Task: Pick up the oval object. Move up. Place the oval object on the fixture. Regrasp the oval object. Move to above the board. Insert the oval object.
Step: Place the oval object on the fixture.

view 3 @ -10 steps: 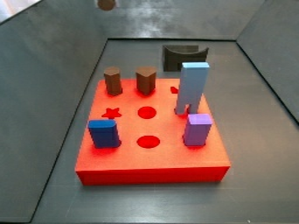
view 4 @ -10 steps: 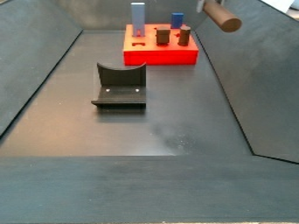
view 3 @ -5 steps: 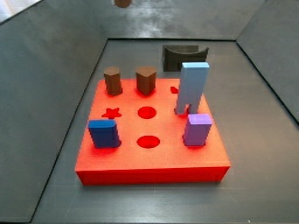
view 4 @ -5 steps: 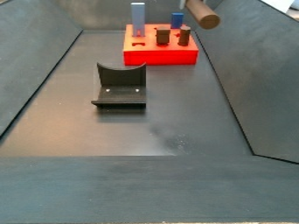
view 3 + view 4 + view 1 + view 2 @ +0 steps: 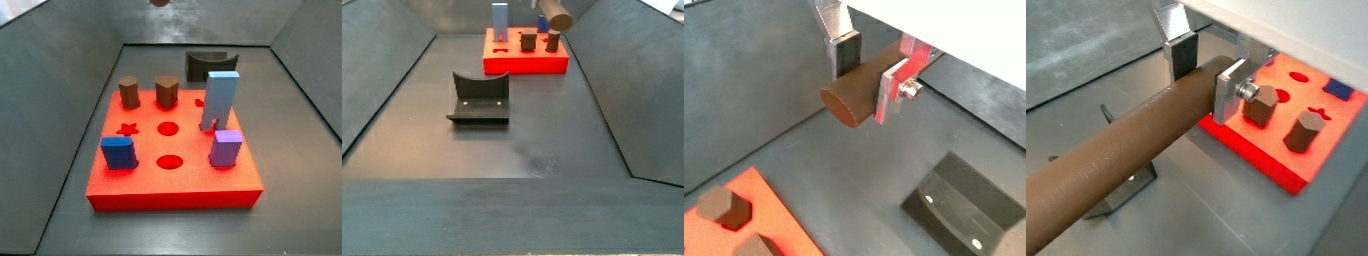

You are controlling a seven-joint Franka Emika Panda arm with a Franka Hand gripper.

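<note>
My gripper (image 5: 869, 80) is shut on the oval object (image 5: 848, 101), a long slim brown peg held level in the air between the silver fingers. In a wrist view the oval object (image 5: 1120, 165) runs long, out past the gripper (image 5: 1207, 80). Only its end shows at the upper edge of both side views (image 5: 160, 3) (image 5: 553, 14), high over the floor. The fixture (image 5: 480, 98) stands bare on the dark floor, also seen as the fixture (image 5: 965, 205) below the gripper. The red board (image 5: 174, 160) lies beyond the fixture, with the board (image 5: 1293, 125) beside the peg.
On the board stand two short brown pegs (image 5: 128, 93) (image 5: 167, 92), a tall light blue block (image 5: 221, 100), a purple block (image 5: 226, 147) and a blue block (image 5: 119, 152). Round and star holes (image 5: 168, 128) show in it. Sloped grey walls (image 5: 629, 90) ring the floor.
The held oval object has travelled sideways through the air, step by step, from beside the wall toward the space over the fixture. Nothing on the floor has shifted.
</note>
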